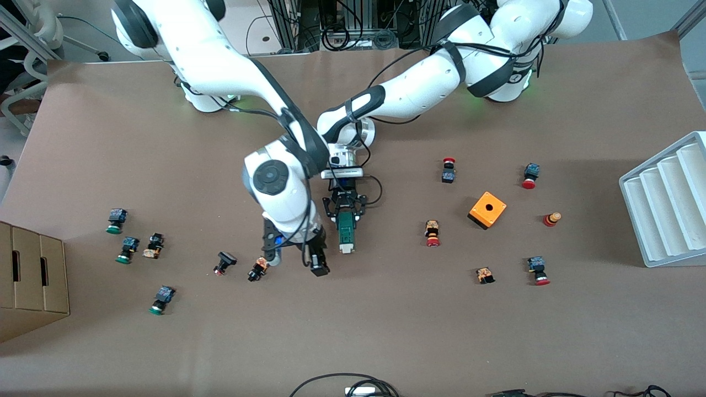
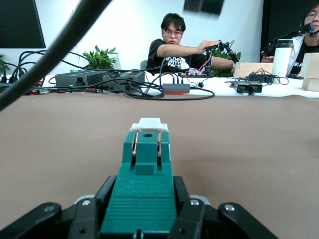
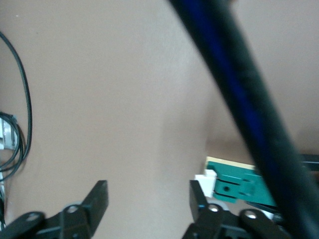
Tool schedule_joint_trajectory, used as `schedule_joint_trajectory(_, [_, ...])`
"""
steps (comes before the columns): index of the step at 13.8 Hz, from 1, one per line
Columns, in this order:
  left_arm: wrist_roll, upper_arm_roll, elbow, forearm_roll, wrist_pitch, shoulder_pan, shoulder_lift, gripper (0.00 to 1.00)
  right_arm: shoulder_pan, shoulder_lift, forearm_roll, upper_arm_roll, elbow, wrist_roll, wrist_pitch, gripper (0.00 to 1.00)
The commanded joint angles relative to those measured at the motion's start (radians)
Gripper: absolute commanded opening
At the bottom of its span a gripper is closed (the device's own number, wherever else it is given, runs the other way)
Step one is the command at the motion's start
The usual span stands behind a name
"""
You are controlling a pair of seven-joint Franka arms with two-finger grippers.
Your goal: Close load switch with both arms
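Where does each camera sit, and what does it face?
Front view: high across the table, looking down on both arms; left gripper holds the load switch.
Left wrist view: low, along the load switch toward a seated person.
Right wrist view: over the table behind the open right gripper.
All share the load switch.

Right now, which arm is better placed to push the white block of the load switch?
The right. The left gripper is shut on the load switch, so it is busy. The right gripper is open beside its white block, holding nothing.
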Motion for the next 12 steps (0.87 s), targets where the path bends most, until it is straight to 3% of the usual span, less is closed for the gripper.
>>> schedule_joint_trajectory(1, [0.008, 0.002, 0.03, 0.021, 0.004, -0.002, 0.022, 0.63, -0.01, -0.095, 0.051, 0.003, -0.014, -0.155, -0.151, 0.85])
schedule_joint_trajectory(2, [0.008, 0.002, 0.03, 0.024, 0.004, -0.002, 0.021, 0.65, -0.03, -0.13, 0.052, 0.003, -0.018, -0.213, -0.2, 0.95])
schedule_joint_trajectory(3, [0.006, 0.002, 0.03, 0.024, 0.004, -0.002, 0.019, 0.71, -0.045, -0.17, 0.052, 0.005, -0.024, -0.26, -0.259, 0.96])
schedule_joint_trajectory(5, [0.006, 0.002, 0.03, 0.022, 0.005, -0.001, 0.021, 1.0, -0.083, -0.245, 0.052, 0.005, -0.037, -0.403, -0.381, 0.99])
schedule_joint_trajectory(12, [0.006, 0.001, 0.018, -0.051, 0.007, -0.005, -0.037, 1.0, -0.266, -0.458, 0.049, 0.005, -0.053, -0.914, -0.749, 1.0])
